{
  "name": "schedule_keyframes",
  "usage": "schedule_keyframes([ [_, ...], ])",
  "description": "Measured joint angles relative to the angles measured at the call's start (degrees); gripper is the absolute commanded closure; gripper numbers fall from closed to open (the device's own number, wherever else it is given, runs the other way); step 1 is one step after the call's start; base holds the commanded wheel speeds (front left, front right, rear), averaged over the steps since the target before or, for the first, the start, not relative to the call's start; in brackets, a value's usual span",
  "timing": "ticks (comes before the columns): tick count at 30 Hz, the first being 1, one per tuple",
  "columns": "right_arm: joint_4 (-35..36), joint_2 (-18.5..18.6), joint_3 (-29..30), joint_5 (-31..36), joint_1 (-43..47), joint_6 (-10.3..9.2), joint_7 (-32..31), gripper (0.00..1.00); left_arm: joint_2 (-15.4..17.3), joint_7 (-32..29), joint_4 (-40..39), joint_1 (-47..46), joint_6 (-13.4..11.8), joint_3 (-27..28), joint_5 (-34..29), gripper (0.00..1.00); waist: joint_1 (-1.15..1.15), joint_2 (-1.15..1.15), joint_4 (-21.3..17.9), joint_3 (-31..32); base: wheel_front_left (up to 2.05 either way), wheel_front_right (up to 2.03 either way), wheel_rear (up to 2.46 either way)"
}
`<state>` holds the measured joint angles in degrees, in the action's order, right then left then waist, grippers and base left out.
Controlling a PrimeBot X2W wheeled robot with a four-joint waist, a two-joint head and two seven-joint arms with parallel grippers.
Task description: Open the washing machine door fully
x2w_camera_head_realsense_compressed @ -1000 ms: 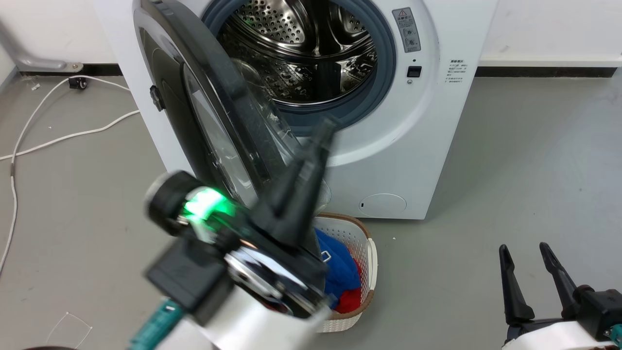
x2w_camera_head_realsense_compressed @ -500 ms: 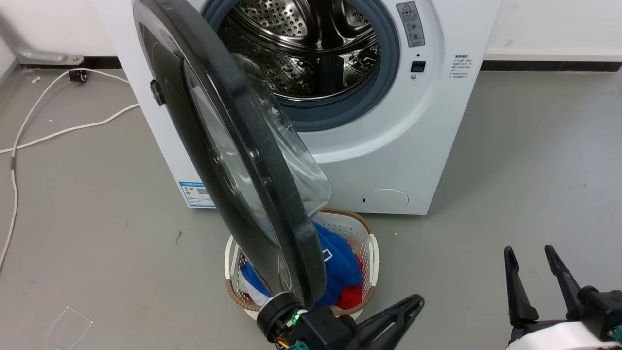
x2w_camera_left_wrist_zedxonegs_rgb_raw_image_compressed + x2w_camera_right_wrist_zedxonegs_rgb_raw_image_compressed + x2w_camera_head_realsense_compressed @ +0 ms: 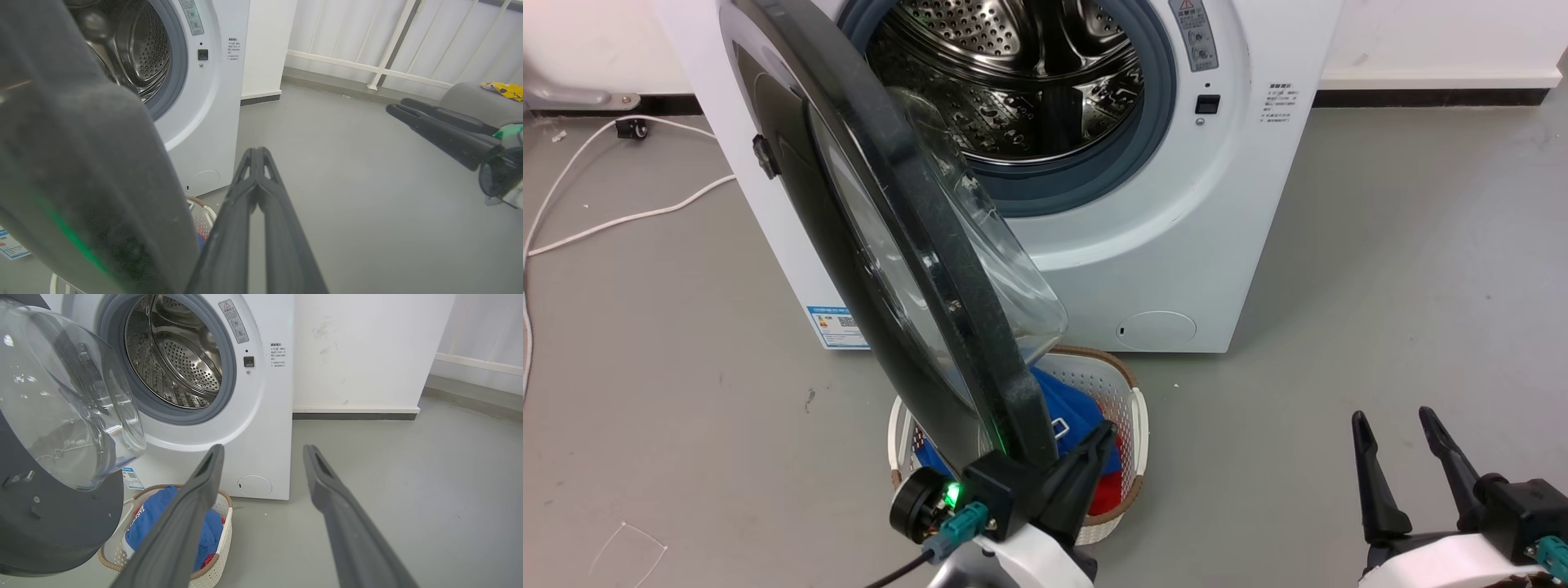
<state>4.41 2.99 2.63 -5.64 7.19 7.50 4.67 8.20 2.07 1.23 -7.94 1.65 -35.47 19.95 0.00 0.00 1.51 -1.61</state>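
Three views, entered in order.

Head view: the washing machine door (image 3: 907, 269) is recorded edge-on from upper left to lower centre, swung well clear of the washing machine (image 3: 1176, 245) but judged short of full opening. Its angle is little altered from a second ago. The left gripper (image 3: 1104, 433), then raised and blurred against the door's edge at mid-frame, is now logged at lower centre, beside the door's bottom rim, above the laundry basket (image 3: 1137, 408). Contact cannot be told. The right gripper (image 3: 1393, 416) is listed at lower right, fingers parted, nothing held.

Left wrist view: the left gripper (image 3: 255, 152) is shown with fingers pressed together on nothing. The door's dark rim (image 3: 81, 163) is at frame left, just beside them. The right gripper (image 3: 395, 104) is at right.

Right wrist view: the right gripper (image 3: 263, 448) is spread wide and empty. The door's glass bowl (image 3: 61, 396) is at left, the drum opening unobstructed.

Judgement: a re-approach low on the rim is indicated, and a further outward push is still required.
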Motion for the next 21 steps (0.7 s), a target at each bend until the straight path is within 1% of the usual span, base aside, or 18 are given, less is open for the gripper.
schedule_keyframes([
  [4,-0.5,0.0,-0.2,0.0,-0.2,0.00,0.0,0.00,-0.6,1.7,3.2,-0.6,-1.2,1.7,0.7,1.00,0.00,0.00,-0.3,0.1,0.00,0.00,0.00],
  [8,-0.8,0.0,-0.1,-0.1,-0.2,0.00,0.1,0.00,-1.0,2.8,4.6,-0.6,-1.9,2.5,1.4,1.00,0.00,0.00,-0.3,0.1,0.00,0.00,0.00],
  [16,-1.7,0.0,-0.1,0.4,-0.8,0.00,0.4,0.00,-0.1,3.7,4.5,0.2,-2.2,2.3,1.2,1.00,0.00,0.00,0.5,-0.2,0.00,0.00,0.00],
  [21,-2.1,0.0,0.5,0.5,-1.1,0.00,0.9,0.00,0.5,3.8,3.7,1.6,-3.2,2.1,0.8,1.00,0.00,0.00,1.9,-0.2,0.00,0.00,0.00],
])
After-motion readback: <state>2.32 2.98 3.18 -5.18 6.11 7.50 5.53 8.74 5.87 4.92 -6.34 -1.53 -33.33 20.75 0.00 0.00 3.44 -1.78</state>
